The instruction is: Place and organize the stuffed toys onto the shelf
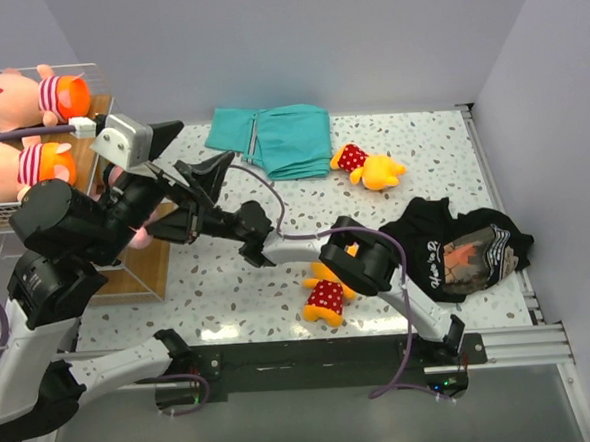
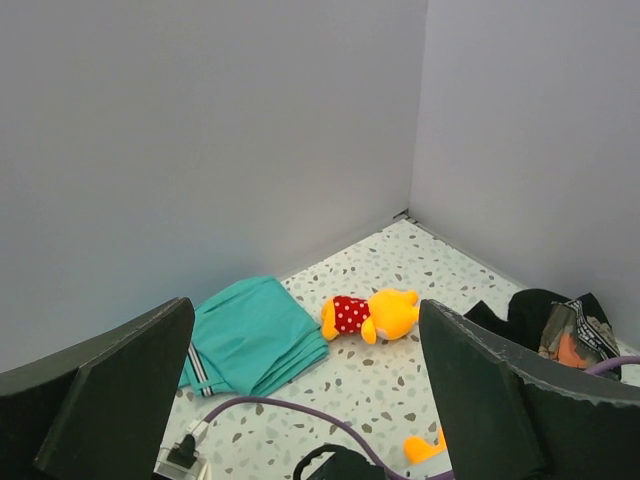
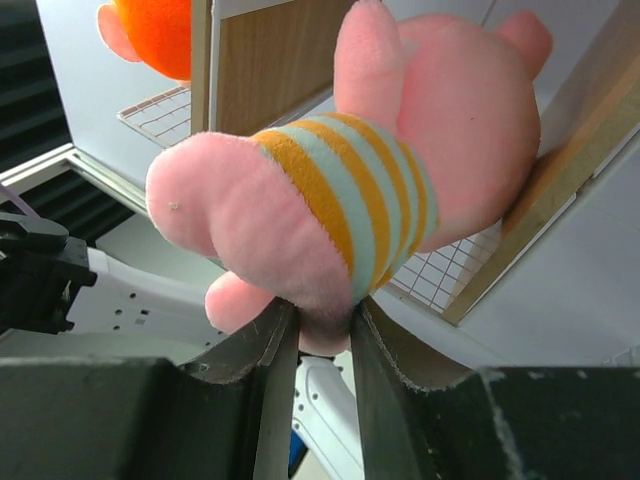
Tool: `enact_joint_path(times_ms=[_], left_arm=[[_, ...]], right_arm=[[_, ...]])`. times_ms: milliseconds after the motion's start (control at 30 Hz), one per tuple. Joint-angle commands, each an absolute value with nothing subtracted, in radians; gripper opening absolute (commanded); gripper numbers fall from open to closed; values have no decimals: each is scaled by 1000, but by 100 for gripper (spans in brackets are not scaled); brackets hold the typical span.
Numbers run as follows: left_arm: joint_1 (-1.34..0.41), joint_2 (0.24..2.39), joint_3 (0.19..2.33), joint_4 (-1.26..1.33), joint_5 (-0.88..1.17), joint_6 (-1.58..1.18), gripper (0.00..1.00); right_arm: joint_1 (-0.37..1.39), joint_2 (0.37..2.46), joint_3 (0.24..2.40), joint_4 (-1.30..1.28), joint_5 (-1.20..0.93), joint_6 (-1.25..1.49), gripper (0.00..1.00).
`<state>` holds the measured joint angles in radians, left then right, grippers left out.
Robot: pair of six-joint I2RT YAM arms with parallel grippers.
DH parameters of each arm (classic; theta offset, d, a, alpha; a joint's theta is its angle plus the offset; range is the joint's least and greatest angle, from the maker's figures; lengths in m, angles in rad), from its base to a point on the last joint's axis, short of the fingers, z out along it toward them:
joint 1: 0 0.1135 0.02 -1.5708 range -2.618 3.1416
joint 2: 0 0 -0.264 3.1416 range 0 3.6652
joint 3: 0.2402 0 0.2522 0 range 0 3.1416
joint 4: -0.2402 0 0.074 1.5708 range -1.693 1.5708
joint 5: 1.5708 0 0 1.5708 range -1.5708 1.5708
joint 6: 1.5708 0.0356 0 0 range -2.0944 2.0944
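Observation:
My right gripper (image 3: 315,318) is shut on a pink stuffed toy (image 3: 400,150) in an orange and pale blue striped shirt. It holds the toy against the shelf (image 3: 268,75) of wood boards and white mesh. In the top view this gripper (image 1: 163,229) and a bit of the toy (image 1: 139,234) are at the shelf's lower board (image 1: 143,272). Two pink striped toys (image 1: 22,97) (image 1: 11,168) lie on upper tiers. Two orange toys in red dotted dresses lie on the table, one far (image 1: 370,166) (image 2: 372,314) and one near (image 1: 327,294). My left gripper (image 1: 193,152) (image 2: 305,312) is open and empty above the table.
A folded teal cloth (image 1: 275,137) (image 2: 250,335) lies at the back of the table. A black garment with a print (image 1: 462,246) (image 2: 560,325) lies at the right. A purple cable (image 1: 274,207) runs along the right arm. Grey walls close the back and right.

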<state>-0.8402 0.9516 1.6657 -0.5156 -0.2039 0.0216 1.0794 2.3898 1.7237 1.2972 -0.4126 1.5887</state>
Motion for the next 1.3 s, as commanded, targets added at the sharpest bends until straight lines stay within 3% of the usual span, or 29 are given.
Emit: enact_joint_path(times_ms=[0,333,700,1133,1267], left_arm=[[-844,954,1655,-466,-215,40,100],[-844,962,1647,-459,-215,46,100],[-845,968,1643,-456,-216,54,100],[-844,969,1637,-451,-215,58,100],[-844,966,1638,-451,-212,57,100]], right_arm=[[1086,2407,1782,1286,-422,1562,29],[1095,2445,1845,1215,-394,1532,32],[1104,2490,1930,1118,-364,1477,26],[1115,2554,2075,973,-406,1431,26],[1109,2579,2120,941,-437,1431,32]])
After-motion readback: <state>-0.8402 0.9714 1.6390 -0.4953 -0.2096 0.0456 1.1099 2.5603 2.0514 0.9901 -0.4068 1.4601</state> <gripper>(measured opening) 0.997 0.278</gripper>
